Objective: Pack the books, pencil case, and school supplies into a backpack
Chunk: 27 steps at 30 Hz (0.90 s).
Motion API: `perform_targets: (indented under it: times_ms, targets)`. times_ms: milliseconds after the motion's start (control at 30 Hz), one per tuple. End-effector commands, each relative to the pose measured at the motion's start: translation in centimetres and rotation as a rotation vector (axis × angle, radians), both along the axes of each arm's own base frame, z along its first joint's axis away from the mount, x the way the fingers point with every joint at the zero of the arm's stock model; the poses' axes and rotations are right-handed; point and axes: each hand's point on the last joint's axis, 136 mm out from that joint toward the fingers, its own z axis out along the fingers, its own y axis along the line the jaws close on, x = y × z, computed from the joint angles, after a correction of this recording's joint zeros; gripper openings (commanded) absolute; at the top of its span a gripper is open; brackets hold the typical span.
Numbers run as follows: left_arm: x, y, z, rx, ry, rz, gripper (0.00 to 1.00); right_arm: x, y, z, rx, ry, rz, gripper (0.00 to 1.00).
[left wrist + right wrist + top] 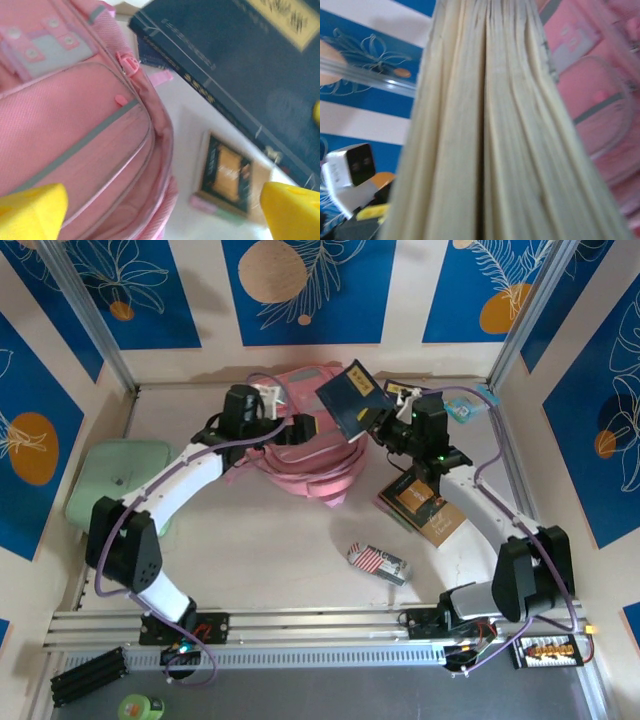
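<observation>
Right claw (384, 424) clamped on navy book (352, 398); we hold it tilted above backpack (318, 478) for drop-in. Left claw (303, 430) fingers apart at backpack, likely ready to hold opening.

Top external: high above the near edge, looking down and forward over the whole table (290, 540). Left wrist: very near, facing the pink backpack (75, 130) and a dark navy book (235, 60) beside it. Right wrist: almost touching that book's page edges, backpack behind at right. Shared by all three: backpack and book.
</observation>
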Motion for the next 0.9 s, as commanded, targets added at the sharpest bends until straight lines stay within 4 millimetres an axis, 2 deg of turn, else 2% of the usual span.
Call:
perform_targets:
  times_ms: [0,100,233,367,533,700,800,867]
  targets:
    - [-0.7,-0.1,-4.3,0.362,-0.078,-0.177,1.00,-0.8,-2.8,-0.8,-0.111,0.004,-0.071,0.03]
    - [0.3,-0.9,-5.6,0.486,-0.117,-0.254,1.00,-1.1,-4.2,-1.0,-0.123,0.014,-0.102,0.03]
    - [1.6,-1.6,-8.5,0.598,-0.085,-0.344,0.99,-1.5,-5.1,-1.5,-0.132,0.036,-0.120,0.03]
    - [1.9,-2.3,-11.1,0.645,-0.036,-0.429,0.85,-1.9,-5.6,-2.0,-0.132,0.054,-0.130,0.03]
    - [2.8,-3.0,-13.4,0.661,-0.003,-0.467,0.73,-1.8,-5.6,-2.6,-0.123,0.074,-0.129,0.03]
    - [3.4,-2.8,-15.3,0.713,0.029,-0.486,0.68,-1.8,-5.6,-3.0,-0.119,0.088,-0.129,0.03]
    - [4.3,-2.2,-16.0,0.767,0.026,-0.462,0.57,-1.8,-5.7,-3.3,-0.121,0.096,-0.132,0.03]
    - [5.0,-1.8,-15.9,0.798,0.012,-0.434,0.45,-1.9,-5.9,-3.4,-0.123,0.101,-0.139,0.03]
